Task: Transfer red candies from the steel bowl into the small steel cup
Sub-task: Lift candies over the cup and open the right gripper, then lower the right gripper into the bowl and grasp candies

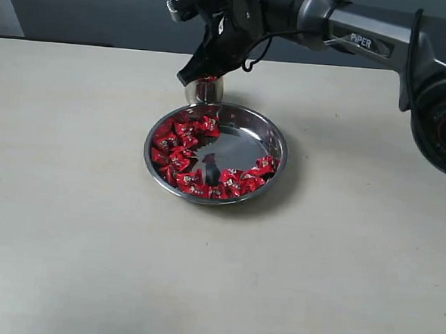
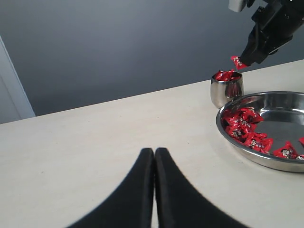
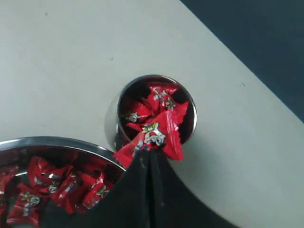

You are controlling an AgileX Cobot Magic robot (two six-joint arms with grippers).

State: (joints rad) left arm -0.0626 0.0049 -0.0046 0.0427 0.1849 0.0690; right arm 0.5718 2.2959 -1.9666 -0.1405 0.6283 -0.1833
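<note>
The steel bowl (image 1: pixel 277 144) sits mid-table with many red candies (image 1: pixel 180 145) along its left and front inside. Just behind its far-left rim stands the small steel cup (image 1: pixel 204 91), holding several red candies (image 3: pixel 159 102). My right gripper (image 1: pixel 189 77) hangs right over the cup, shut on one red candy (image 3: pixel 156 135) pinched at its tips above the cup's mouth. The left wrist view shows that held candy (image 2: pixel 237 62) just above the cup (image 2: pixel 226 92). My left gripper (image 2: pixel 154 151) is shut with nothing in it, high over bare table left of the bowl (image 2: pixel 237 142).
The right arm (image 1: pixel 367 39) reaches in from the upper right across the back of the table. A dark wall runs behind the table's far edge (image 1: pixel 79 45). Bare tabletop surrounds the bowl on the left and front.
</note>
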